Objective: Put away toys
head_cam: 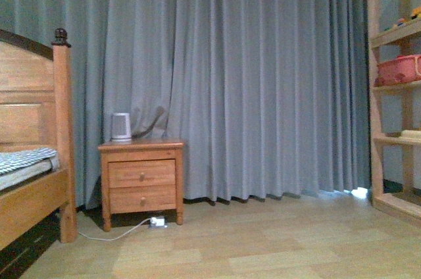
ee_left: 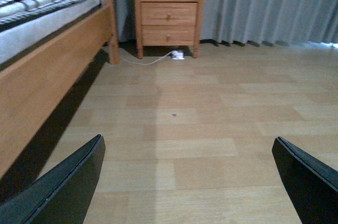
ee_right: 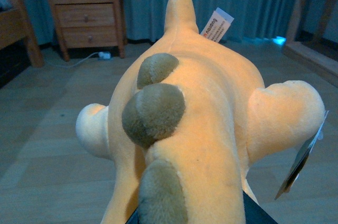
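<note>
- Right fingers (ee_right: pixel 256 214): almost wholly hidden under the load. Only a dark edge shows below it in the right wrist view. How far they are closed cannot be measured, but they have hold of the plush animal (ee_right: pixel 200 113), which is clear of the floor (ee_right: pixel 47 129).
- Plush animal: yellow-orange and soft, it fills the right wrist view and stretches away from the wrist. Three olive-tan pads (ee_right: pixel 154 114) lie along its near part, and rounded limbs stick out to either side. A white printed label (ee_right: pixel 216 25) stands at its far end, and a hang tag (ee_right: pixel 303 160) dangles by one limb.
- Left fingers (ee_left: pixel 68 182): spread wide apart with nothing between them, above bare floor.
- Floor: pale wood-look planks with one small dark speck, seen in the left wrist view.
- Bed (head_cam: pixel 33 206): on the robot's left, with a wooden frame and checked bedding (head_cam: pixel 23 158).
- Nightstand (head_cam: pixel 141 177): just beside the bedpost, against the curtain (head_cam: pixel 250 81). It has two drawers and a white device with a grey front on its top. A white cable (head_cam: pixel 112 233) and plug block (head_cam: pixel 158 222) lie on the floor beneath it.
- Shelf unit (head_cam: pixel 375 114): wooden, on the far right, with a pink basket (head_cam: pixel 399 70) on one shelf.
</note>
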